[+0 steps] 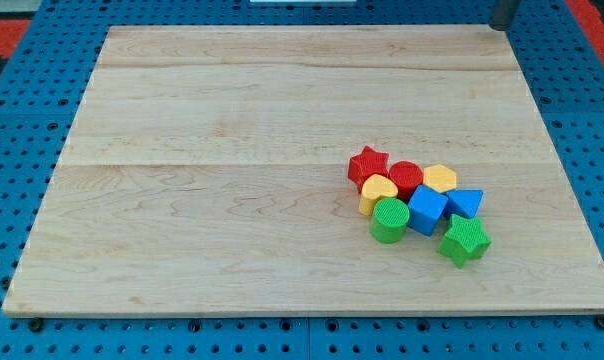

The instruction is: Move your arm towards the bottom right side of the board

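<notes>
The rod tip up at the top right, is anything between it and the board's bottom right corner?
My tip sits at the view's top right edge. The block cluster lies left of a straight run down; the nearest blocks are the blue triangular block and the green star. Nothing visible blocks the right edge.

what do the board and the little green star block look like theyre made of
Board: looks like pale wood with a smooth matte finish; grain lines and plank seams show. Green star block: probably plastic, maybe 3D-printed; solid colour, faintly ribbed top.
</notes>
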Controlling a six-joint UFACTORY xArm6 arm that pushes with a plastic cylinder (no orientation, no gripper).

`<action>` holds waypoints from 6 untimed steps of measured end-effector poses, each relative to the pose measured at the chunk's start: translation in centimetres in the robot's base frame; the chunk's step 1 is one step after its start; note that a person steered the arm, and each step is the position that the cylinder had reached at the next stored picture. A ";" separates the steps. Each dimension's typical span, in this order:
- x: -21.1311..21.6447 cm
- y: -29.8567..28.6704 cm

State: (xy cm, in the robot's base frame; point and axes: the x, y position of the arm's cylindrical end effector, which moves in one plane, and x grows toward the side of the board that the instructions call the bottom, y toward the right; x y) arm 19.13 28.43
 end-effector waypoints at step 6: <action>23.3 4.6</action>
